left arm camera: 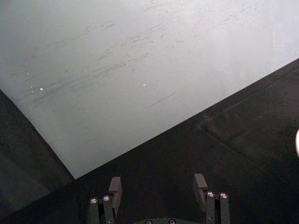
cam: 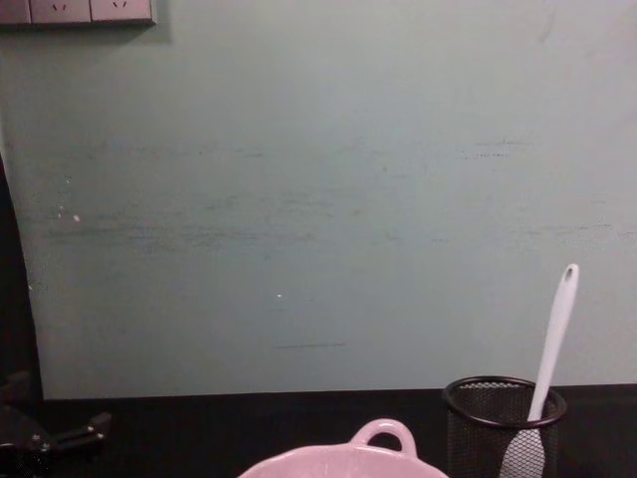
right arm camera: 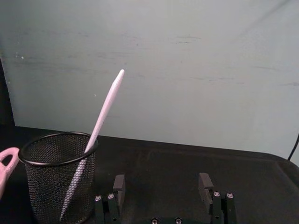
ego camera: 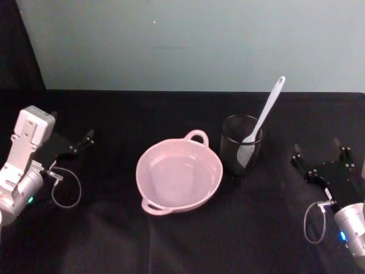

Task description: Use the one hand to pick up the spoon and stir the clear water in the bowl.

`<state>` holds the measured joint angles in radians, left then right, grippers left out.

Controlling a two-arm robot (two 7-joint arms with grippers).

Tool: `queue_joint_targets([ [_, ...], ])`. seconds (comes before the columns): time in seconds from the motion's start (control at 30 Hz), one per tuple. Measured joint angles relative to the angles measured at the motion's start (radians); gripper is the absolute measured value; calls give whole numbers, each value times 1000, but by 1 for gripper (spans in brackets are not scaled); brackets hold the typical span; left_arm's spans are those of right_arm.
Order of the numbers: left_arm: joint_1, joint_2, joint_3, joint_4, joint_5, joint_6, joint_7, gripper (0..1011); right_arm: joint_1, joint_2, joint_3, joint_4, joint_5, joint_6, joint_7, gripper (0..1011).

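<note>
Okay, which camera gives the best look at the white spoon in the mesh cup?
The head view: the whole spoon shows, bowl end down in the black mesh cup, handle leaning up over the rim. The right wrist view shows it side-on through the mesh. The chest view cuts off its bowl end at the frame's bottom.

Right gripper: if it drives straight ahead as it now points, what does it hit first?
Probably nothing on the table. The right gripper, open, aims past the mesh cup holding the spoon, toward the wall; depth is unclear.
</note>
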<state>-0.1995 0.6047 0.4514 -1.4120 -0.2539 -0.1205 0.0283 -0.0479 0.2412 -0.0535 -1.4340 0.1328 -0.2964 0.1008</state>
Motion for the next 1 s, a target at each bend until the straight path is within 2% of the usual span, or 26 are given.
queue_joint_targets([
  [1.0, 0, 0, 0, 0, 0, 0, 0, 1011, -2, 4, -4, -7, -2, 0, -1, 1003],
])
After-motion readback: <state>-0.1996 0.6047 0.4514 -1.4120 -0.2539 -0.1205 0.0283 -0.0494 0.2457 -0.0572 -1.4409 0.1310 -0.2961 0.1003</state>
